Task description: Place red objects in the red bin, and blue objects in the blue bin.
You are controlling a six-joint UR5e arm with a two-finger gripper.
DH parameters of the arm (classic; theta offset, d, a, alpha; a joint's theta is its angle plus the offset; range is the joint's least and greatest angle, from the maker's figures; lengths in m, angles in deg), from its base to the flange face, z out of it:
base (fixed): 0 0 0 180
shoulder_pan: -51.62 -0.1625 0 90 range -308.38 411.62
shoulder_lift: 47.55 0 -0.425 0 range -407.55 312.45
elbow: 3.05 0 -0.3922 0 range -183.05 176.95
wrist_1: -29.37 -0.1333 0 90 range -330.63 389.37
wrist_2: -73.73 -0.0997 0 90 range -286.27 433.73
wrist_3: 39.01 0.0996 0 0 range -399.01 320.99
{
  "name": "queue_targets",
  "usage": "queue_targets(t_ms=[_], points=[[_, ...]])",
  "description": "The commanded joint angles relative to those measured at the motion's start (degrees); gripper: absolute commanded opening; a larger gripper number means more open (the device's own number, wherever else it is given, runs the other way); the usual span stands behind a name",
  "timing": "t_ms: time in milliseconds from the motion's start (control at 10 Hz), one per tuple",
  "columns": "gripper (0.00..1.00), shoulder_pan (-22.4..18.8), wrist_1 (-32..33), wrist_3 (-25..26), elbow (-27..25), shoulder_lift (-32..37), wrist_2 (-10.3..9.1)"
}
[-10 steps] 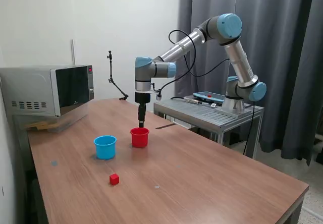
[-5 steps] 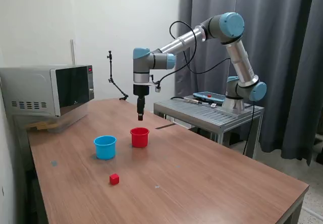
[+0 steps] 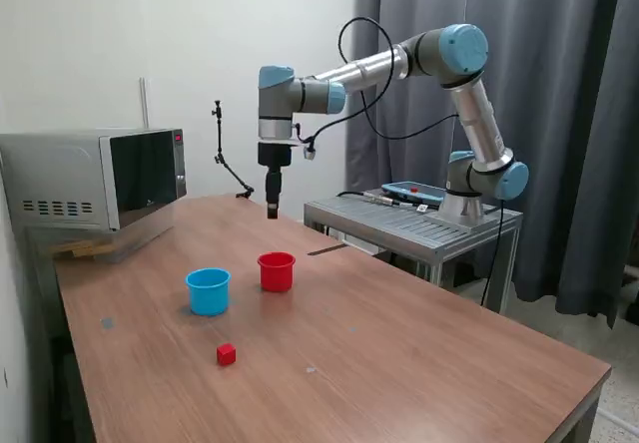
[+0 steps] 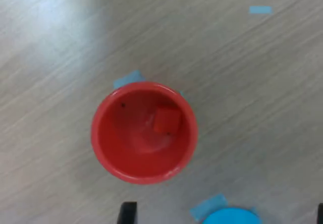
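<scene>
Wrist view looks straight down into the red cup [image 4: 144, 132], and one red cube [image 4: 167, 121] lies inside against its wall. From the exterior view, that cup [image 3: 277, 271] stands on the wooden table [image 3: 419, 363] just beside the light-blue cup [image 3: 208, 290], whose contents I cannot see. A second red cube [image 3: 227, 354] sits apart, nearer the front edge. The gripper [image 3: 272, 210] hangs well above the red cup, touching nothing; it stands fully open.

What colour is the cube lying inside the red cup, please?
Red, matching the cup; the cube shows best in the wrist view.
</scene>
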Motion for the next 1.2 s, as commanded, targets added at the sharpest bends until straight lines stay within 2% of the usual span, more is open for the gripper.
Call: queue_targets(t_ms=[0, 300, 500, 900, 1100], points=[[1.0, -0.8, -4.0, -0.1, 3.6, 0.0, -0.09], [1.0, -1.6, -5.1, -0.1, 8.0, -0.1, -0.09], [1.0, -1.9, -9.8, 0.0, 11.2, -0.3, -0.35], [1.0, -4.9, -10.5, -0.1, 18.3, -2.4, -0.35], [1.0, -6.8, -10.5, -3.6, 20.2, -3.8, -0.35]])
